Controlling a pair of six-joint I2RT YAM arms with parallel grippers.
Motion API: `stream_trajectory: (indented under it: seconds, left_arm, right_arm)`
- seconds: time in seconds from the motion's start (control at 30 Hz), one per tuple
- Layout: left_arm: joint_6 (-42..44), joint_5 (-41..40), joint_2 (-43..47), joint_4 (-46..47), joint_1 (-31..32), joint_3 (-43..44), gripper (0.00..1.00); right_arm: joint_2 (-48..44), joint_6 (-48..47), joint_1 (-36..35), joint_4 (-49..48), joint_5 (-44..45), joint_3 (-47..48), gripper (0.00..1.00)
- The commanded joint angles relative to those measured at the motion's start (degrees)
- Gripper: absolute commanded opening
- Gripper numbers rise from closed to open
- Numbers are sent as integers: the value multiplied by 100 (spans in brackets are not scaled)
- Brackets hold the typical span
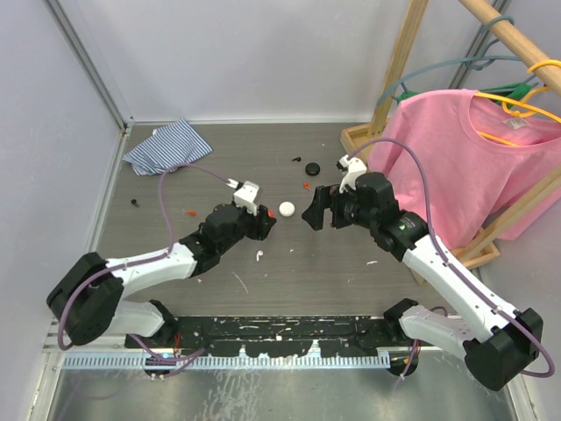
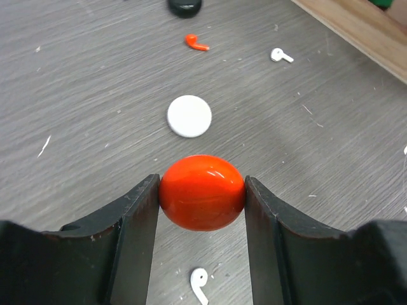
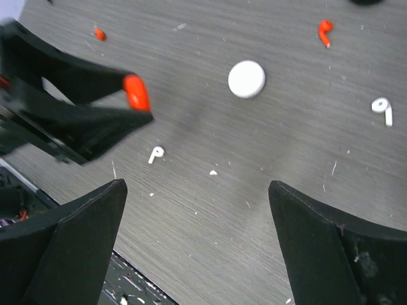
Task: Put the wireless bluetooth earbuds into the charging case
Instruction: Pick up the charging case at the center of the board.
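Squarely between left fingers [image 2: 137, 222], red case [image 2: 202, 192], white earbud [image 2: 200, 283] nearby

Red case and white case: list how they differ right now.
Colour: the red case is glossy red; the white case is plain white. State: the red case is gripped between the fingers of the left gripper; the white case lies loose on the table, beyond it. Both are small and round.

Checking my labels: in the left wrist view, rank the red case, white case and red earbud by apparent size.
1. red case, but nearest the camera, so its lead is unsure
2. white case
3. red earbud, clearly smallest
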State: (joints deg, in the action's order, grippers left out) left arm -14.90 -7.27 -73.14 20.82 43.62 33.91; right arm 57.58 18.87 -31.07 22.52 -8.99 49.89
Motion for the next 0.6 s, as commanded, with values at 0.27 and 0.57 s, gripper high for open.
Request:
stream_trajectory:
  seconds: [0.27, 0.57]
  left_arm:
    - [1883, 1066, -513, 3765, 513, -920, 44]
    - [1951, 1716, -635, 4716, 521, -1341, 44]
  right_arm:
    - [486, -213, -69, 569, -406, 1170, 97]
    - [962, -15, -645, 96, -624, 1188, 85]
